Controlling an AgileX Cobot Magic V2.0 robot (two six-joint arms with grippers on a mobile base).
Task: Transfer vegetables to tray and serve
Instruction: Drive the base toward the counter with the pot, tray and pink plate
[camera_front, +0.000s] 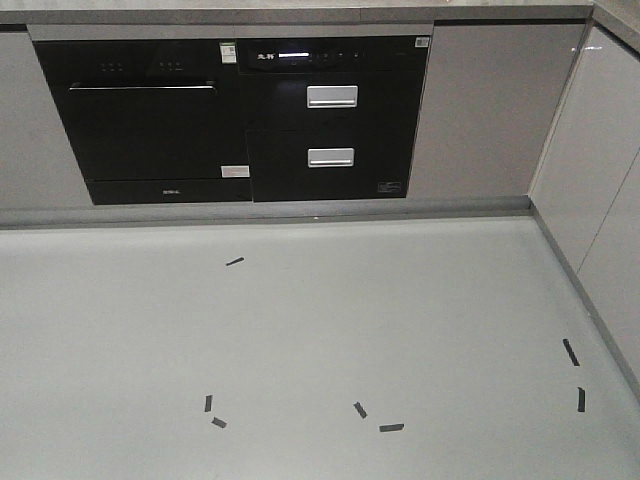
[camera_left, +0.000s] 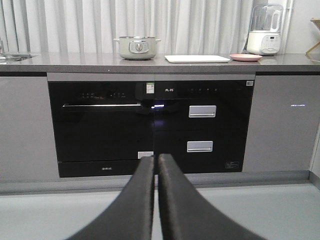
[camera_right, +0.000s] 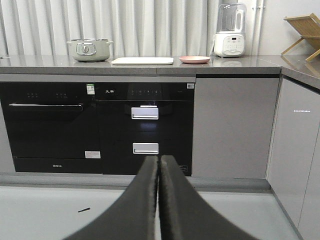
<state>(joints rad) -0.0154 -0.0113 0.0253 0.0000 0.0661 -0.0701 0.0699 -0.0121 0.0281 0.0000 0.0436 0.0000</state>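
The cream-white tray (camera_left: 197, 58) lies flat on the grey countertop, seen edge-on; it also shows in the right wrist view (camera_right: 142, 60). No lettuce leaves show in any view. My left gripper (camera_left: 156, 159) is shut and empty, well short of the counter and above its height. My right gripper (camera_right: 159, 159) is shut and empty, also far from the counter. Neither gripper shows in the front view.
A lidded pale green pot (camera_left: 137, 47) stands left of the tray, a round pink plate (camera_left: 245, 57) and a blender (camera_left: 265, 30) to its right. Black built-in appliances (camera_front: 235, 118) fill the cabinet front. Black tape marks (camera_front: 234, 262) dot the grey floor. A side cabinet (camera_front: 600, 200) runs along the right.
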